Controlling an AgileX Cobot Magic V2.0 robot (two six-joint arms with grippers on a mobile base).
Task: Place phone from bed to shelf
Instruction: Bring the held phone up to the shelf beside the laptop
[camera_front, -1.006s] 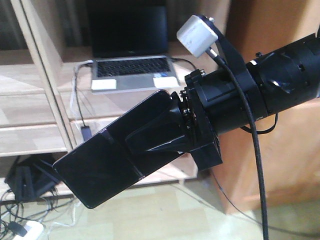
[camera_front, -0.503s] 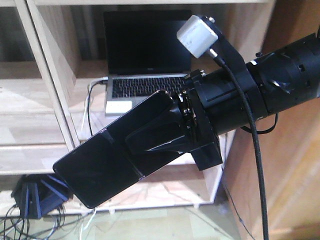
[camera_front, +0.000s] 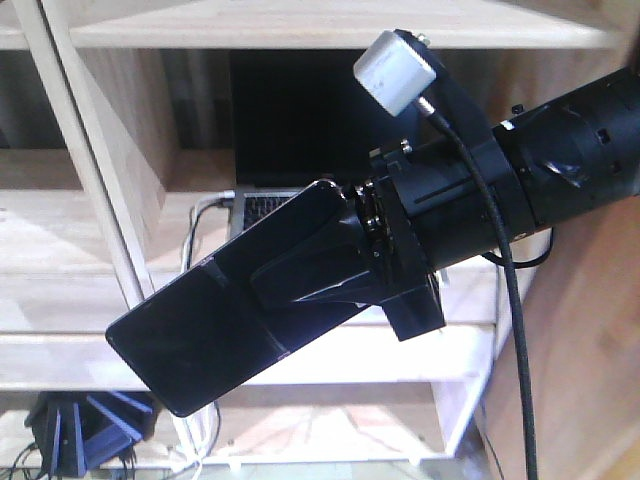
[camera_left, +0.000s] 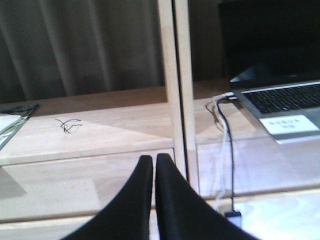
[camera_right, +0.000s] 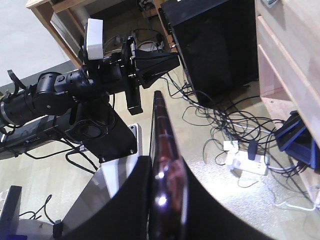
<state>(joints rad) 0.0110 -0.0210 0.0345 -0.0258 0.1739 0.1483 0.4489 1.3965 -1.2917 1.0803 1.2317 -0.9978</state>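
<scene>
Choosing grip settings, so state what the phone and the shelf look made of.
By its mirror-like sheen, the phone looks like glossy black glass or plastic; the right wrist view shows a pinkish rim, seemingly metal. The shelf looks like pale wood with a matte finish: grain lines and joined strips show in its thick boards.

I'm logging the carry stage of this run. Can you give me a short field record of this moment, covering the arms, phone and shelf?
phone: held in the air, tilted, lower end toward image left, in front of the shelf; not yet on a board
right gripper: jaws shut on the phone
left gripper: jaws shut, empty, facing the shelf
shelf contents: open laptop on a middle board, white cable beside it
</scene>
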